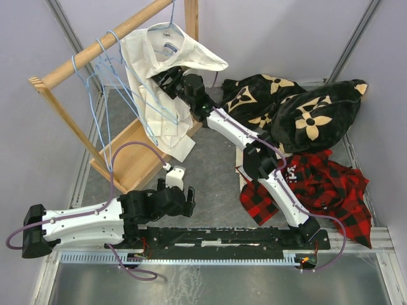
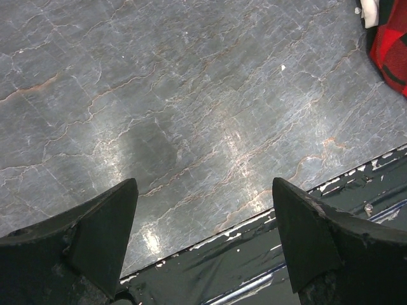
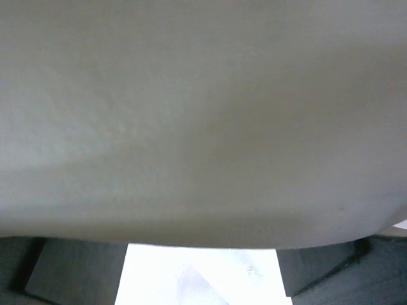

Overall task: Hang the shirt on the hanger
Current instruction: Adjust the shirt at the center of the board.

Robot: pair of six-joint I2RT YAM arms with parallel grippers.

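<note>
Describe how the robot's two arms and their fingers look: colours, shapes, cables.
Both the left arm and the right arm have white link shells between bulky black joints. A thin purple cable runs along each. The left wrist view shows tapering, wedge-shaped black fingers, slightly scuffed at the edges.

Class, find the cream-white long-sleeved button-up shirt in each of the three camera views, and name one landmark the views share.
Top external: the shirt hangs at top centre, from the wooden rack.
Left wrist: not in it.
Right wrist: the shirt fills nearly the whole picture.
Shared landmark: the red-and-black plaid garment, lower right in the top view, top right corner in the left wrist view.
</note>
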